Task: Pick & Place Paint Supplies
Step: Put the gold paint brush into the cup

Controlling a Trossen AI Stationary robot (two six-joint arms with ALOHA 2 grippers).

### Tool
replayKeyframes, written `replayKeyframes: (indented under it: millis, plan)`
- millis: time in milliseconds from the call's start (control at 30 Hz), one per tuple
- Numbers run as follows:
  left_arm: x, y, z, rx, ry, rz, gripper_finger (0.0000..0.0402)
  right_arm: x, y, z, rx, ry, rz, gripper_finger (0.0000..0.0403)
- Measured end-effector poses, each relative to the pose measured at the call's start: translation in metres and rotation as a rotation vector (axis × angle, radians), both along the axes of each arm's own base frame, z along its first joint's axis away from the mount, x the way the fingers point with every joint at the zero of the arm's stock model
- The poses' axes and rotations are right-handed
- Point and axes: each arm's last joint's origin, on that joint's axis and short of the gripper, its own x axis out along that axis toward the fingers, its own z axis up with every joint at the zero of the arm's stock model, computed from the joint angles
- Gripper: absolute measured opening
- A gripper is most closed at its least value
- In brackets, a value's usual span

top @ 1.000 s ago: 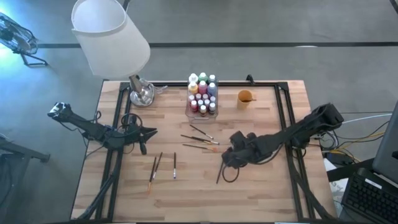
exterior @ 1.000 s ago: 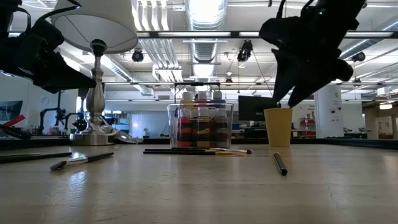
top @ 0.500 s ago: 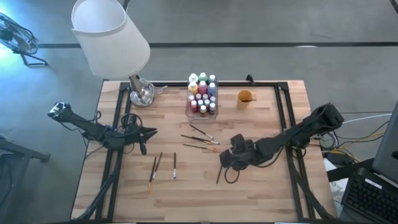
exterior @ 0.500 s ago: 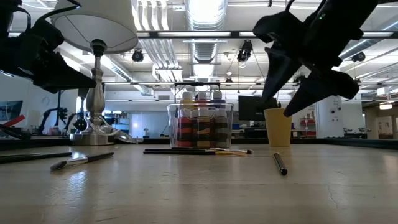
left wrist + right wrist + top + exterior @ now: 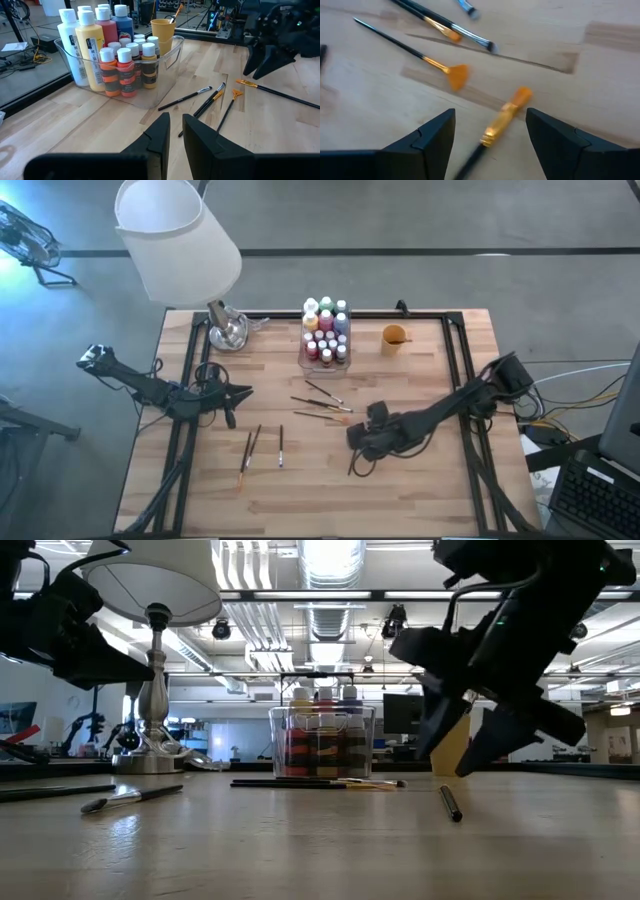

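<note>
Right pincer (image 5: 490, 131) astride paintbrush (image 5: 504, 117) (open)

My two dark fingers (image 5: 420, 140) stand apart over the pale wooden tabletop (image 5: 600, 90), with a dark-handled brush with a gold ferrule and orange tip (image 5: 502, 120) lying between them. Beyond it lie an orange fan-shaped brush (image 5: 427, 62) and two thin brushes (image 5: 445, 27) side by side.
</note>
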Motion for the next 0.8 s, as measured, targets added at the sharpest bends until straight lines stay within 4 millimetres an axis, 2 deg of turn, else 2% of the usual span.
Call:
replayKeyframes:
  millis: [300,533,800]
  plan:
    - [0.000,0.000,0.000,0.000,0.000,0.000,0.0056,0.019,0.003,-0.019,-0.025,0.006,-0.047,0.0254]
    - [0.000,0.000,0.000,0.000,0.000,0.000,0.0057,0.026,0.002,-0.018,-0.057,0.070,-0.090,0.0228]
    - [0.000,0.000,0.000,-0.003,-0.006,0.000,0.0057,0.039,0.005,-0.021,-0.057,0.249,-0.100,0.0198]
